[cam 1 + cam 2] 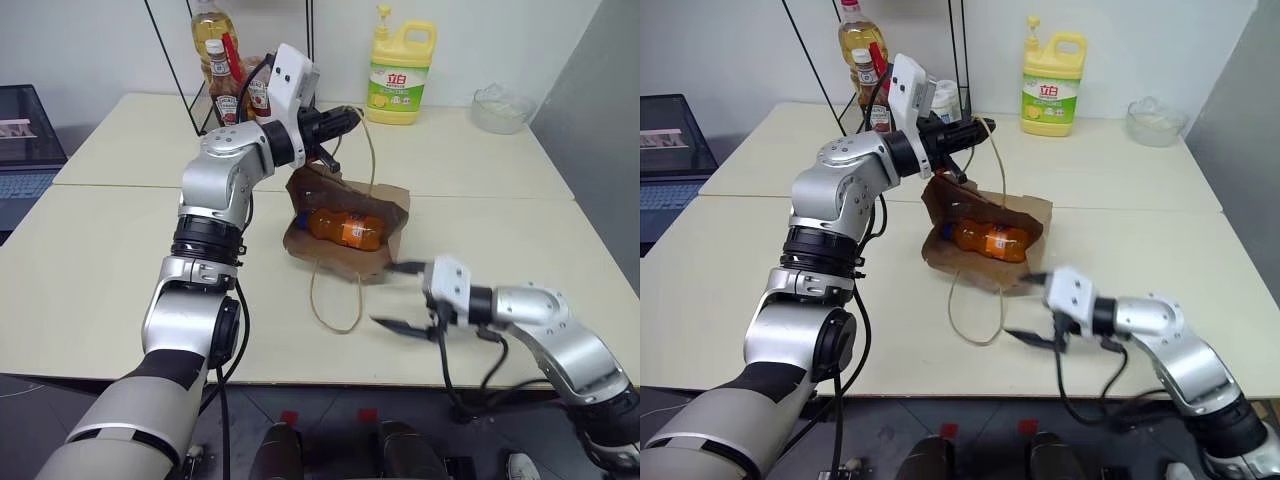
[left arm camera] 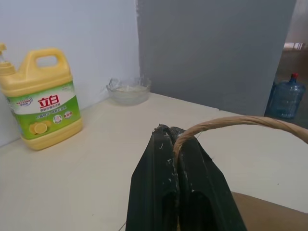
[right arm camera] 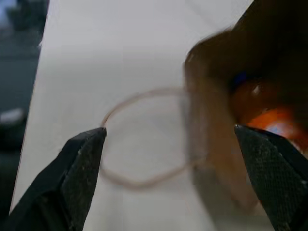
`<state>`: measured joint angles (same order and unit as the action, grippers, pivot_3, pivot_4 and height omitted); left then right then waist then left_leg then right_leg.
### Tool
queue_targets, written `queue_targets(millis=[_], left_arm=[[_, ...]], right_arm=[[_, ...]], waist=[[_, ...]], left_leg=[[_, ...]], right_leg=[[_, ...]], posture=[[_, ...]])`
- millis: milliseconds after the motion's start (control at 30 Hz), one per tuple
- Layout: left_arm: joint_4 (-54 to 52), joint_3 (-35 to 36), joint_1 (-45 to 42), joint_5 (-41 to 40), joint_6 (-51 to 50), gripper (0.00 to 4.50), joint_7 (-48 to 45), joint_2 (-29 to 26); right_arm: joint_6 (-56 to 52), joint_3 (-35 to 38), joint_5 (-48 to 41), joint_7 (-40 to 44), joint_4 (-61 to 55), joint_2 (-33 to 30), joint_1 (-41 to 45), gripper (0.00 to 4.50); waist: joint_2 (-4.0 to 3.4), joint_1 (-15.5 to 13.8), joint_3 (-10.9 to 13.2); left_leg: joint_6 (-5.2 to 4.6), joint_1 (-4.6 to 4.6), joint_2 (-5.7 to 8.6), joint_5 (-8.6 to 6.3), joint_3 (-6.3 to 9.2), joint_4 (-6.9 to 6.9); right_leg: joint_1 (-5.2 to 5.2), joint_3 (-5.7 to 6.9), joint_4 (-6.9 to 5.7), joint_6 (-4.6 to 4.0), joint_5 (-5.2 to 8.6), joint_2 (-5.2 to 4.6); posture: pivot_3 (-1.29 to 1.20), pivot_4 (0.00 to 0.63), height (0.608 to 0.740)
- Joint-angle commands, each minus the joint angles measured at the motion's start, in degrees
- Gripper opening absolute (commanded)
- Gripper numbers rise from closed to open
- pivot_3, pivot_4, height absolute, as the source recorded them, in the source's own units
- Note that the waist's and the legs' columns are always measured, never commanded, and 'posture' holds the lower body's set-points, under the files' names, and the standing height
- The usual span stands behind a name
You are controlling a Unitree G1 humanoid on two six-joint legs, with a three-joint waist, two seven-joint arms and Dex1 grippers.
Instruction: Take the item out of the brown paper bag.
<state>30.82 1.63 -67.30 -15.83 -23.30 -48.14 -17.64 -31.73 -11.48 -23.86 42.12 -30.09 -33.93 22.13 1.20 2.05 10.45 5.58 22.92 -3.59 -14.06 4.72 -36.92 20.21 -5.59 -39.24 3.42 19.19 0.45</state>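
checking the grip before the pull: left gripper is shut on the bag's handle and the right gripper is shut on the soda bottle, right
Not quite. The right gripper is open and empty, short of the soda bottle, as the right wrist view shows. The left gripper is indeed shut on the bag's handle.
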Motion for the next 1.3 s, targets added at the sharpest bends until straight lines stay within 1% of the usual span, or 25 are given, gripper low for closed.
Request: queue_targets(millis=[33,100,167,233,367,467,567,633,700,833,933,1067,1300], left_arm=[[-1.6,0.6,-1.0,-0.5,1.4,0.0,0.4,0.2],[-1.2,0.6,-1.2,-0.4,1.6,0.0,0.5,0.4],[-0.9,0.7,-1.5,-0.5,1.8,0.0,0.6,0.6],[-0.6,0.7,-1.6,-0.3,2.1,0.0,0.8,0.7],[-0.8,0.7,-1.3,-0.3,2.4,0.0,1.2,1.1],[-1.1,0.7,-1.1,-0.3,2.5,0.0,1.3,1.0],[-0.8,1.0,-1.2,-0.3,2.7,0.0,1.6,0.9],[-0.9,1.0,-1.1,-0.3,2.8,0.0,1.8,1.0],[-1.3,1.0,-1.0,-0.4,2.7,0.0,1.9,1.1],[-1.5,1.0,-0.9,-0.4,2.7,0.0,1.8,1.1],[-1.2,1.0,-1.0,-0.3,2.9,0.0,1.9,1.2],[-1.4,0.9,-1.0,-0.3,3.0,0.0,1.9,1.4],[-1.0,0.9,-1.5,-0.3,3.4,0.0,2.0,1.6]], right_arm=[[-9.9,-2.3,2.5,-10.0,-1.4,5.9,4.7,4.47],[-13.2,-3.7,4.8,-14.2,0.0,9.1,6.9,4.47],[-12.3,-7.8,10.3,-16.2,2.6,10.1,9.7,4.47],[-9.1,-12.0,16.6,-18.2,6.2,10.3,12.2,4.47],[-7.3,-14.6,22.1,-20.9,12.2,14.0,15.9,4.47],[-5.9,-17.0,27.5,-21.3,16.0,14.0,18.4,4.47],[-5.0,-18.4,31.2,-21.3,19.3,14.3,19.8,4.47],[-4.5,-19.4,33.9,-21.6,21.8,14.8,21.0,4.47],[-3.3,-20.7,36.8,-21.5,24.1,14.7,22.3,4.47],[0.2,-25.5,44.0,-18.7,29.4,12.4,25.2,4.47],[1.8,-26.3,46.9,-17.8,32.8,12.4,26.5,4.47],[3.5,-28.5,51.0,-14.4,37.7,11.5,27.2,4.47],[7.2,-28.7,55.6,-12.4,45.5,12.3,27.9,4.47]], waist=[[0.0,-0.2,0.0],[-0.01,-0.2,0.0],[-0.03,-0.4,0.0],[-0.03,-0.4,0.0],[-0.03,-0.2,0.0],[-0.03,-0.1,0.0],[-0.03,-0.1,0.0],[-0.03,-0.1,0.0],[-0.03,0.0,0.0],[-0.04,0.0,0.0],[-0.03,0.0,0.0],[-0.03,0.1,0.0],[-0.04,0.1,0.0]], left_leg=[[0.0,0.02,0.0,0.0,0.0,0.0],[0.0,0.06,0.02,0.0,-0.02,-0.01],[-0.01,0.09,0.03,0.0,-0.02,-0.01],[-0.01,0.12,0.05,-0.01,-0.02,-0.02],[-0.02,0.17,0.03,-0.01,-0.04,0.03],[0.0,0.35,0.03,0.0,-0.08,-0.01],[0.09,0.82,0.05,0.1,-0.08,-0.08],[0.13,0.92,0.04,0.16,-0.08,-0.09],[0.15,0.91,0.04,0.19,-0.08,-0.08],[0.15,0.92,0.04,0.22,-0.08,-0.07],[0.15,0.93,0.04,0.22,-0.08,-0.07],[0.16,0.92,0.04,0.23,-0.08,-0.07],[0.17,0.91,0.05,0.25,-0.08,-0.08]], right_leg=[[0.01,0.01,0.02,0.0,0.0,0.0],[0.05,0.0,0.03,0.0,0.0,-0.03],[0.09,0.0,0.03,0.0,0.0,-0.03],[0.12,0.0,0.05,0.0,0.0,-0.04],[0.28,-0.01,-0.01,0.0,0.0,-0.03],[0.58,-0.03,-0.23,-0.01,0.0,-0.02],[1.17,-0.02,-0.57,-0.01,0.0,-0.03],[1.34,-0.03,-0.69,-0.02,-0.01,-0.04],[1.38,-0.02,-0.72,-0.02,0.0,-0.03],[1.4,-0.02,-0.73,-0.02,0.0,-0.03],[1.4,-0.01,-0.72,-0.02,0.0,-0.03],[1.4,-0.01,-0.73,-0.02,0.0,-0.04],[1.38,-0.01,-0.75,-0.02,-0.01,-0.05]], posture=[[0.0,0.15,0.74],[0.0,0.15,0.74],[0.0,0.15,0.74],[0.0,0.15,0.74],[0.0,0.15,0.74],[0.0,0.15,0.74],[0.0,0.15,0.74],[0.0,0.15,0.74],[0.0,0.15,0.74],[0.0,0.15,0.74],[0.0,0.15,0.74],[0.0,0.15,0.74],[0.0,0.15,0.74]])
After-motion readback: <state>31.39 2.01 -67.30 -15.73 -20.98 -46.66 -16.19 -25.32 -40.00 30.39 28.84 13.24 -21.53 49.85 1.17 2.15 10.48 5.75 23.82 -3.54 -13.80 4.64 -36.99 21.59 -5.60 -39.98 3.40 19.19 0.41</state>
